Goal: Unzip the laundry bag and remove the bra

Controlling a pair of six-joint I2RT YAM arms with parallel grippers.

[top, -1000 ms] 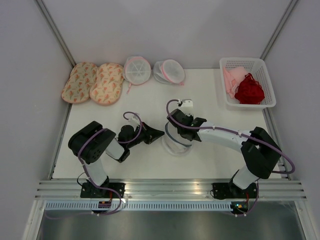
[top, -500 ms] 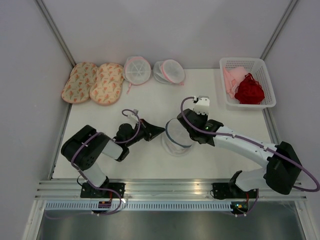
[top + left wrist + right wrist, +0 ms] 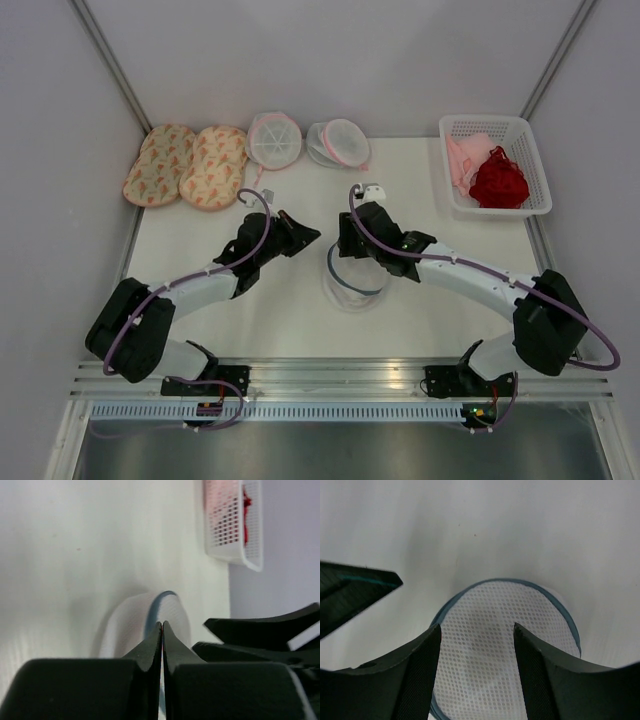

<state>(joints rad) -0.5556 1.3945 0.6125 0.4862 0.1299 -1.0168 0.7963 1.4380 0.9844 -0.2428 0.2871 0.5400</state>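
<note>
— Laundry bag (image 3: 352,282): where do we have it against the right gripper (image 3: 343,243)?
— Directly below it. In the right wrist view our fingers (image 3: 420,680) stand wide apart with nothing between them, and the mesh dome with its grey rim fills the gap underneath. The bra does not show apart; we see only a faint warm shade under the mesh.
— And the left gripper (image 3: 310,238)?
— Just beside the right one, jaws pressed together on nothing, a little short of the bag.
— What may go wrong?
— We find no zipper pull in any view. If we close now, we think we pinch mesh, and the light bag, held by nobody, lifts or slides with us.
— What differs from half a second ago?
— The right gripper shifted to the left, more over the bag. The left arm stretched forward. The bag kept its place.
</note>
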